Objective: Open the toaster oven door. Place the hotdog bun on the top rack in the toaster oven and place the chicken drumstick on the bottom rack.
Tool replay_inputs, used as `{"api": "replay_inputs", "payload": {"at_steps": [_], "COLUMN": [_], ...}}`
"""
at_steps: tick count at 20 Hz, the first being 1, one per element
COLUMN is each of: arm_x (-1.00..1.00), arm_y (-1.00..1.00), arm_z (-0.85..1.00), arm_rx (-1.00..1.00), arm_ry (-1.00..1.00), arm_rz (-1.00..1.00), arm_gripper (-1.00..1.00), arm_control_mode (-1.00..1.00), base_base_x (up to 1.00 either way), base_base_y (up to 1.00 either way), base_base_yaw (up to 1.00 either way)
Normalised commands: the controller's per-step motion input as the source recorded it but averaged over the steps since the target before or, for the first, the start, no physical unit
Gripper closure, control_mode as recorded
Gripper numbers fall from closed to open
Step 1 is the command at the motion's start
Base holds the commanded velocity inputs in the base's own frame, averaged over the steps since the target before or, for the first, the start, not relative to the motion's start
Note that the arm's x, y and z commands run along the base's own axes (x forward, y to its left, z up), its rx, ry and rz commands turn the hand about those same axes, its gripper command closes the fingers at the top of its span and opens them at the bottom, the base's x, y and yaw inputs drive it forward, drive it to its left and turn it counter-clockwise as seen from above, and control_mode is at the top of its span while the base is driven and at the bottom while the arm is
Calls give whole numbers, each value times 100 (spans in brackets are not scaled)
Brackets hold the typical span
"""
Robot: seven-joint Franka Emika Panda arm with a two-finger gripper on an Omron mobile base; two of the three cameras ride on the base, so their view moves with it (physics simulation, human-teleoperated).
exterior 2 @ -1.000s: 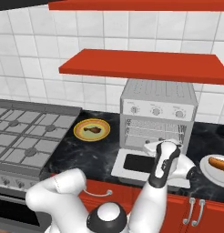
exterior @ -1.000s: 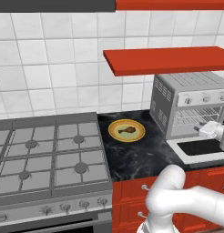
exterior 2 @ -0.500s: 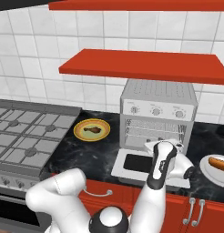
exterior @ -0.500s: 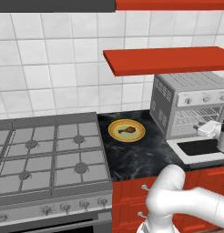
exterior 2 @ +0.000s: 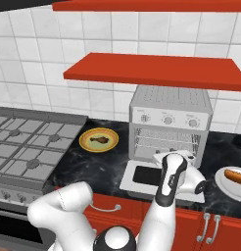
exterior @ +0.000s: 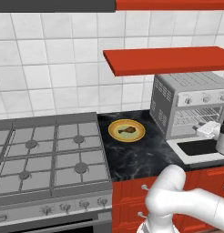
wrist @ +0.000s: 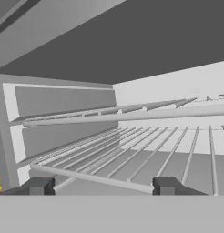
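The toaster oven door point(exterior 2: 156, 177) lies folded down at the bench's front edge. The pincer point(wrist: 101, 186) gapes wide and empty before the bottom rack point(wrist: 145, 159). The chicken drumstick point(exterior: 126, 130) rests on a yellow plate point(exterior: 113, 131) mid-bench.

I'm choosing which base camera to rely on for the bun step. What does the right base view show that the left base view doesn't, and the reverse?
Only the right base view takes in the hotdog bun on its white plate, right of the oven, and the whole lowered door. Only the left base view shows the oven's slotted vent side. Both show the toaster oven with its door down, its racks, the drumstick on the yellow plate, the stove and the red shelf.
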Motion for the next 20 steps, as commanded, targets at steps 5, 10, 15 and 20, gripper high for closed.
{"api": "replay_inputs", "payload": {"at_steps": [5,10,15,20], "arm_x": [-1,-32,-3,25], "arm_y": [-4,-2,0,0], "arm_z": [4,31,14,0], "arm_rx": [0,0,0,1], "arm_ry": [0,-2,0,0], "arm_rz": [0,0,0,0], "arm_gripper": [-100,-100,-100,-100], "arm_control_mode": [-100,-100,-100,-100], "base_base_x": [0,0,0,0], "base_base_y": [0,0,0,0], "base_base_yaw": [0,0,0,0]}}
